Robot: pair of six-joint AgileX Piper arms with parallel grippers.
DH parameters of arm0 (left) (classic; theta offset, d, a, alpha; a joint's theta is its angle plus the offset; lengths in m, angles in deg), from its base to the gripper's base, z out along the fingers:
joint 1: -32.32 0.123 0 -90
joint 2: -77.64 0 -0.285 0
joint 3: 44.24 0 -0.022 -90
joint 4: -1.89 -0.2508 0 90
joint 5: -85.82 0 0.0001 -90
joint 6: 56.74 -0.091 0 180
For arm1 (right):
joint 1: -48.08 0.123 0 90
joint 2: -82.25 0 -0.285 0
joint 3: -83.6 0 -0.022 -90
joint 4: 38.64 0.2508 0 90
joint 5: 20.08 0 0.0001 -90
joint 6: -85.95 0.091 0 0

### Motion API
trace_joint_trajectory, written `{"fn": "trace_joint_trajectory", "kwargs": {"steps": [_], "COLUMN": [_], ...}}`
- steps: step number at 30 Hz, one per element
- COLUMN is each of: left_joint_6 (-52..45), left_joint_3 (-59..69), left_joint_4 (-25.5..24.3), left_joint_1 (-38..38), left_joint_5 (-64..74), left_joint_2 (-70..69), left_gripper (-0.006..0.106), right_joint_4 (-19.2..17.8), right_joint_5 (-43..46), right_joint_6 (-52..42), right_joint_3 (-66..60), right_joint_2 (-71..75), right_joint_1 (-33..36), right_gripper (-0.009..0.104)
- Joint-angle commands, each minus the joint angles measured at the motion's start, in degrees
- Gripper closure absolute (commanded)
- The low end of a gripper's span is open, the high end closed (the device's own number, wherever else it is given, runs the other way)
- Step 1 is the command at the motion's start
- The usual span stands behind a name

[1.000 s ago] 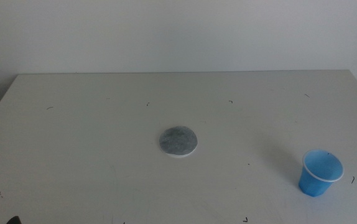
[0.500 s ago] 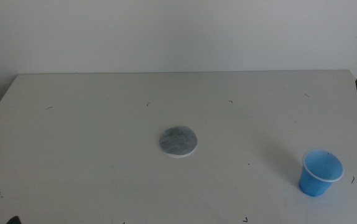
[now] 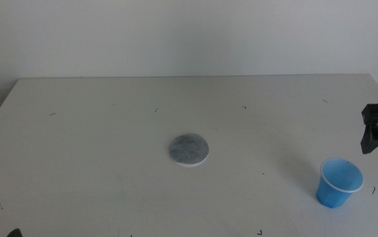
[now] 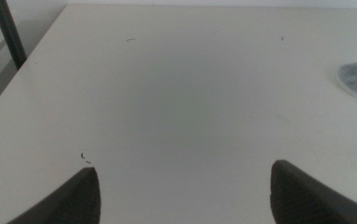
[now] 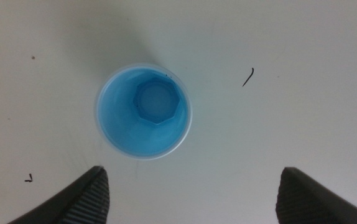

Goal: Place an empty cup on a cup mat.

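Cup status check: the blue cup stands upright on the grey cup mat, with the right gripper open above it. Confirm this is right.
One thing is wrong. The blue cup does stand upright, and the right gripper is open above it, but it is not on the grey cup mat. The middle view shows it on the bare table, well apart from the mat, toward the right arm's side.
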Motion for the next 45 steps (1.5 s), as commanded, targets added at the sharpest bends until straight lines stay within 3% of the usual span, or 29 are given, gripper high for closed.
{"fn": "trace_joint_trajectory", "kwargs": {"steps": [1,11,25,28,33,45], "left_joint_6": [0.6,0.6,0.6,0.6,0.6,0.6], "left_joint_3": [-0.3,-0.3,-0.3,-0.3,-0.3,-0.3], "left_joint_4": [0.0,0.0,0.0,0.0,0.0,0.0], "left_joint_1": [0.1,0.1,0.1,0.1,0.1,0.1], "left_joint_5": [-3.8,-3.8,-3.8,-3.8,-3.8,-3.8], "left_joint_2": [-0.7,-0.7,-0.7,-0.7,-0.7,-0.7], "left_gripper": [-0.005,-0.005,-0.005,-0.005,-0.005,-0.005], "right_joint_4": [-0.4,0.0,0.4,0.4,0.0,0.6], "right_joint_5": [3.5,16.1,24.6,24.9,25.1,21.9], "right_joint_6": [0.1,0.1,0.1,0.1,0.0,1.6], "right_joint_3": [-1.2,-8.7,-9.7,-9.7,-9.7,-4.9], "right_joint_2": [0.6,-4.9,-14.1,-14.2,-14.2,-10.9], "right_joint_1": [0.1,0.1,0.1,0.1,0.1,5.1], "right_gripper": [0.022,0.03,0.049,0.062,0.096,0.096]}}
